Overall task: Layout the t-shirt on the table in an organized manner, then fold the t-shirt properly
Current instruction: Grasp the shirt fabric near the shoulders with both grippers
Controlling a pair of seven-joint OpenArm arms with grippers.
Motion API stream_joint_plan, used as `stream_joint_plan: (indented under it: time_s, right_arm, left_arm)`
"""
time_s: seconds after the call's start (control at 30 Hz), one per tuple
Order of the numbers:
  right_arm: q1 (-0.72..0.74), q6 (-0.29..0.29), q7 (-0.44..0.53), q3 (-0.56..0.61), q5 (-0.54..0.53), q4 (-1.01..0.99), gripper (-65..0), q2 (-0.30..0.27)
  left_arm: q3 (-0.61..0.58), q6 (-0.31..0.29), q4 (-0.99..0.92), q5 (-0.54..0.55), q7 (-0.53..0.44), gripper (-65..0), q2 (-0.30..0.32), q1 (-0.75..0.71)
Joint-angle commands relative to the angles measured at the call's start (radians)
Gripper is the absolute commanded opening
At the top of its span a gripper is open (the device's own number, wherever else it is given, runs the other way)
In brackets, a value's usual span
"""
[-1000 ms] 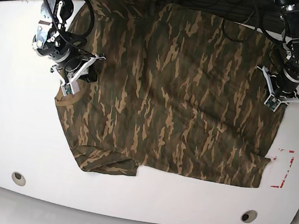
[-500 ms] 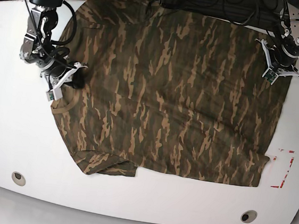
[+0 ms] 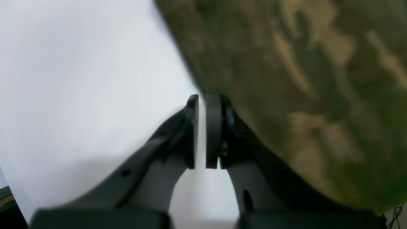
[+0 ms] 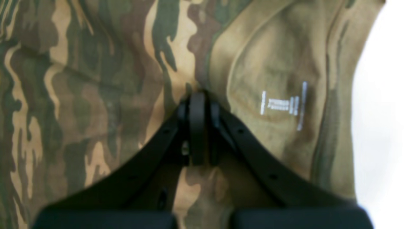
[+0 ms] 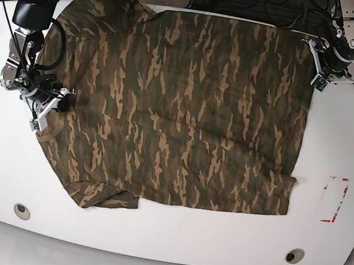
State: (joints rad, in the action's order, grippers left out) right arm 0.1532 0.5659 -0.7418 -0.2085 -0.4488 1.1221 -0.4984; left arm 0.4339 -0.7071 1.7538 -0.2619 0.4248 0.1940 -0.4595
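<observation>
While the t-shirt (image 5: 179, 107) lies spread across the white tabletop (image 5: 153, 237), right gripper (image 4: 197, 95) has its jaws clamped on cloth beside the neck label (image 4: 283, 105). Left gripper (image 3: 202, 98) jaws nearly together at the shirt's edge; a grip there can't be told.

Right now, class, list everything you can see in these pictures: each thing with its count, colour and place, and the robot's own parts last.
t-shirt: one, camouflage green, brown and tan, spread over the table's middle.
table: one, glossy white, under everything.
grommet holes: two, grey, near the front edge.
red-marked rectangle: one, red, beside the shirt's hem corner.
cables: several, dark, behind the table.
right gripper: one, black and white, shut on the shirt's collar area.
left gripper: one, black and white, shut, at the shirt's hem edge.
</observation>
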Motion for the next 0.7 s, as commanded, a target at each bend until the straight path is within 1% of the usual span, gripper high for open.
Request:
stream_joint_plan:
  time_s: [0.0, 0.2, 0.33, 0.4, 0.5, 0.57, 0.67]
  right_arm:
    - [0.019, -0.004, 0.003, -0.002, 0.006, 0.011, -62.5, -0.023]
    - [0.018, -0.005, 0.003, 0.033, 0.005, 0.011, -62.5, -0.015]
    - [0.012, -0.005, 0.003, 0.047, 0.005, 0.011, -62.5, 0.02]
    - [0.001, -0.007, 0.003, 0.047, 0.005, 0.016, -62.4, 0.024]
    - [-0.014, -0.013, 0.003, 0.05, 0.005, 0.068, -62.1, 0.03]
    - [-0.025, -0.013, 0.003, 0.051, 0.005, 0.102, -62.1, 0.047]
    - [-0.033, -0.014, 0.001, 0.051, 0.005, 0.151, -62.0, 0.054]
  left_arm:
    - [0.004, 0.009, 0.013, 0.006, -0.014, -62.7, 0.011, 0.003]
    - [0.004, 0.009, 0.015, 0.006, -0.014, -62.7, 0.011, 0.031]
    - [0.004, 0.009, 0.016, 0.006, -0.014, -62.5, 0.011, 0.035]
    - [0.004, 0.009, 0.019, 0.008, -0.014, -62.5, 0.011, 0.035]
    - [0.004, 0.009, 0.021, 0.009, -0.014, -62.5, 0.009, 0.035]
    - [0.004, 0.009, 0.021, 0.016, -0.013, -62.5, 0.008, 0.035]
    - [0.009, 0.009, 0.021, 0.031, 0.001, -62.1, -0.014, 0.037]
